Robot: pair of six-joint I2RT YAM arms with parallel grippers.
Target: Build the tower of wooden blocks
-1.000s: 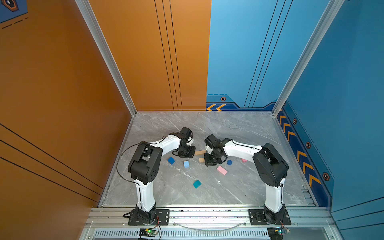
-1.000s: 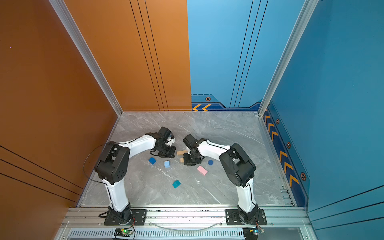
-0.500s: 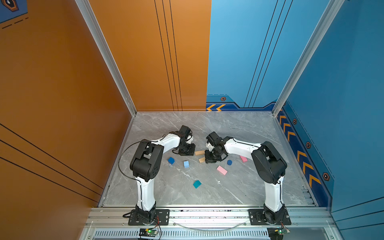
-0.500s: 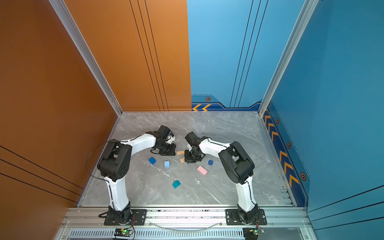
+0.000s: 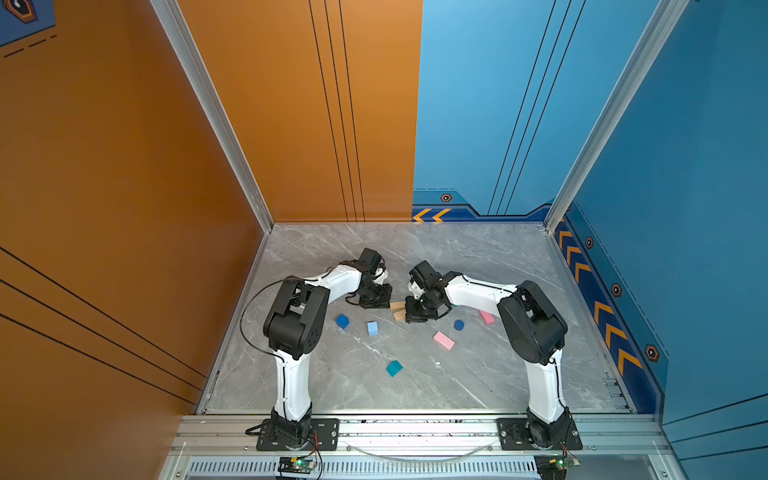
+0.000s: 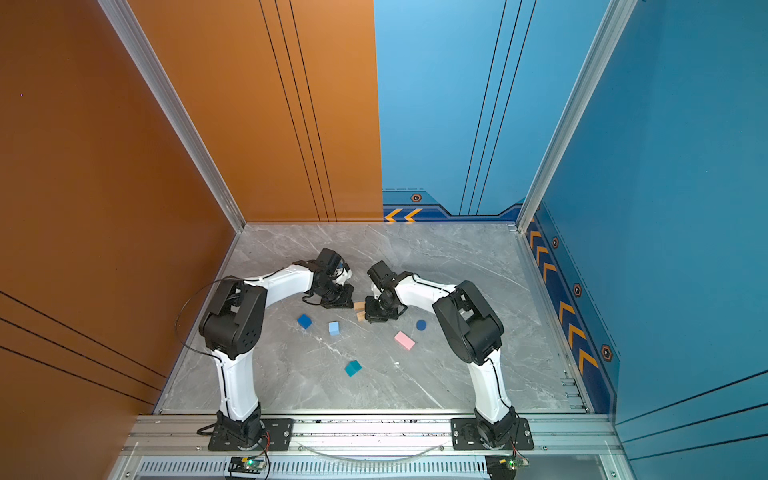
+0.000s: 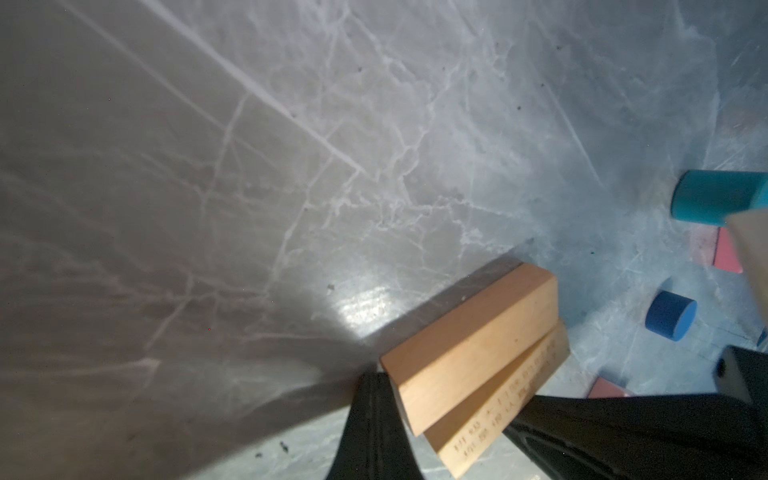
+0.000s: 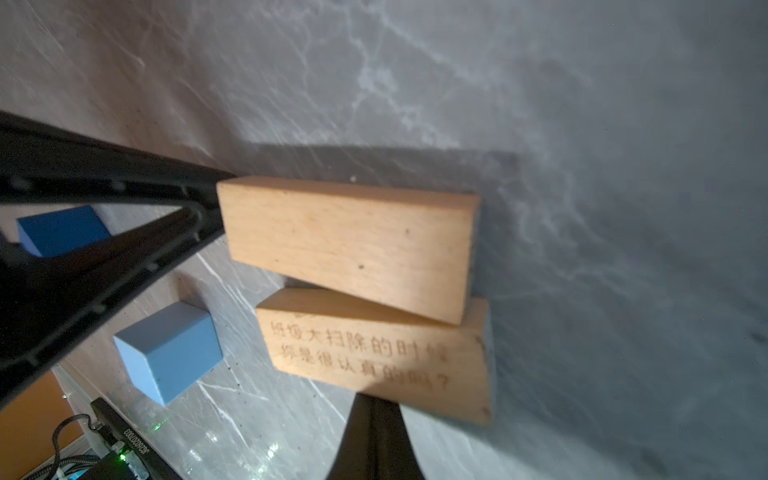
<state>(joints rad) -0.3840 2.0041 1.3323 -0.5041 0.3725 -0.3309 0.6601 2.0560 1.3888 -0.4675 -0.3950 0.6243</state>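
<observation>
Pressing the closed, empty left gripper on the back bar's end and the closed, empty right gripper on the front bar's long side, halfway between the table's side edges.

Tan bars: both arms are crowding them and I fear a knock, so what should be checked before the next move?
1. Left fingers shut, holding nothing: ok.
2. Right fingers shut, holding nothing: ok.
3. Plain tan bar and engraved tan bar side by side, touching: ok.
4. Plain tan bar lying flat on the table: cannot tell.
5. Light-blue cube apart from both bars: ok.
6. Fingertips clear of the bars: not ok, each appears pressed against one.
</observation>
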